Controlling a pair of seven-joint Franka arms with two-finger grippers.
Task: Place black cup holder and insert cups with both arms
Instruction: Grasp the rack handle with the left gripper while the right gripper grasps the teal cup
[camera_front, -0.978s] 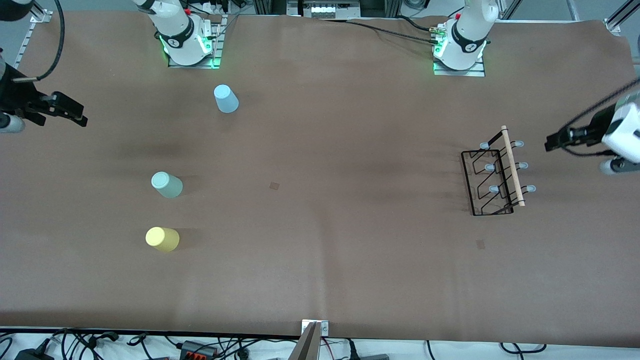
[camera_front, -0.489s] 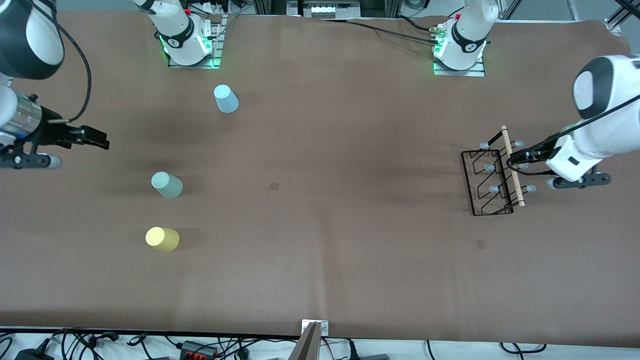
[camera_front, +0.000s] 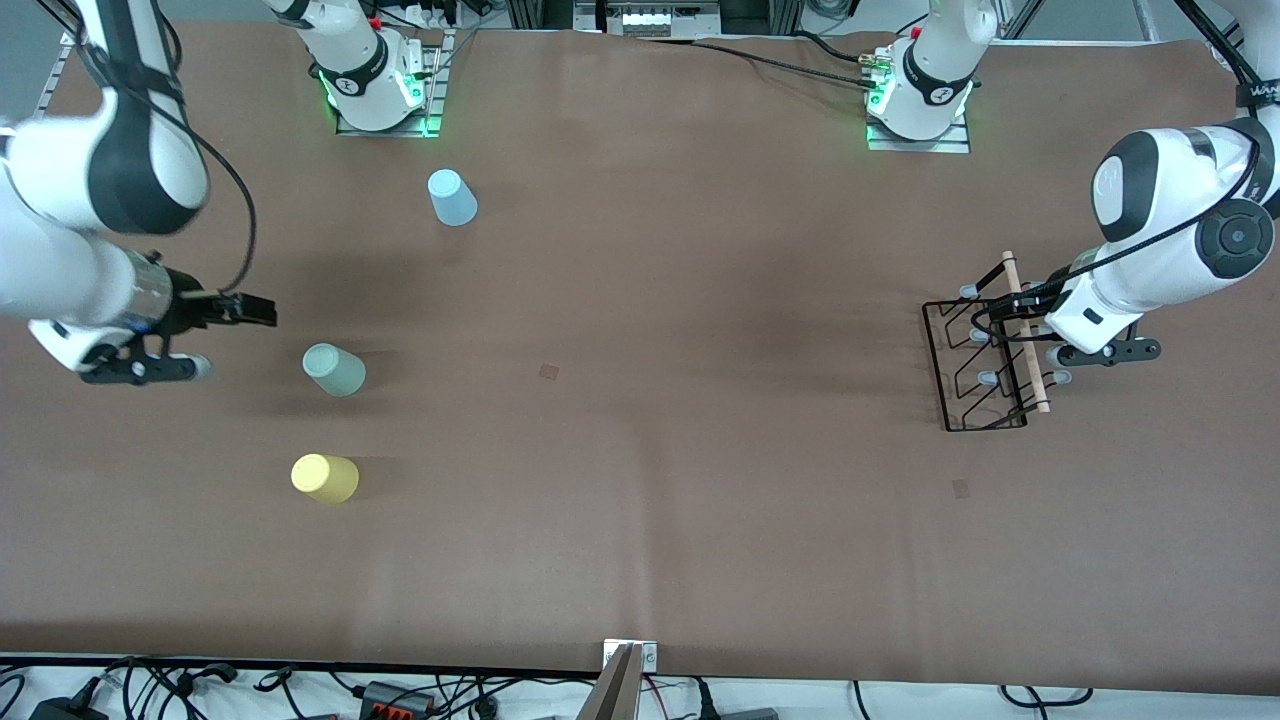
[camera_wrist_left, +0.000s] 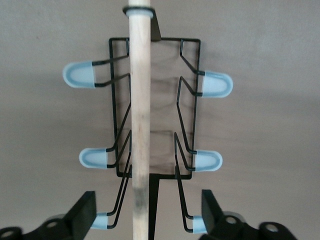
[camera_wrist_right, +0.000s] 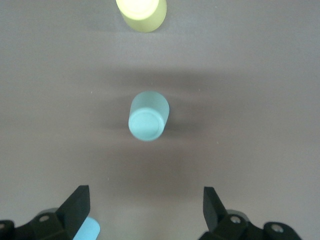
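My left gripper (camera_front: 1003, 310) is at the black cup holder (camera_front: 985, 350), which stands on the brown table (camera_front: 640, 450) toward the left arm's end. In the left wrist view my two fingers (camera_wrist_left: 82, 212) stand wide apart, one on each side of the light wooden rod handle (camera_wrist_left: 140, 125), and they do not touch it; I hold nothing with this gripper. The handle runs along the top of the black wire frame, and the blue-tipped pegs (camera_wrist_left: 78, 74) stick out on both sides of it. The holder stands alone, and no cup is on it.

My right gripper (camera_front: 255, 310) hangs over the table at the right arm's end, well apart from the holder. Its fingers (camera_wrist_right: 75, 207) are also wide open and empty. The mint green cup (camera_front: 334, 369) stands upside down on the table near this gripper, not between the fingers. The yellow cup (camera_front: 325, 478) stands upside down too, nearer to the front camera than the mint green cup. The light blue cup (camera_front: 452, 197) is also upside down, farther from the front camera than the mint green cup and close to the base of an idle white arm. All three cups are far from the holder, toward the right arm's end.
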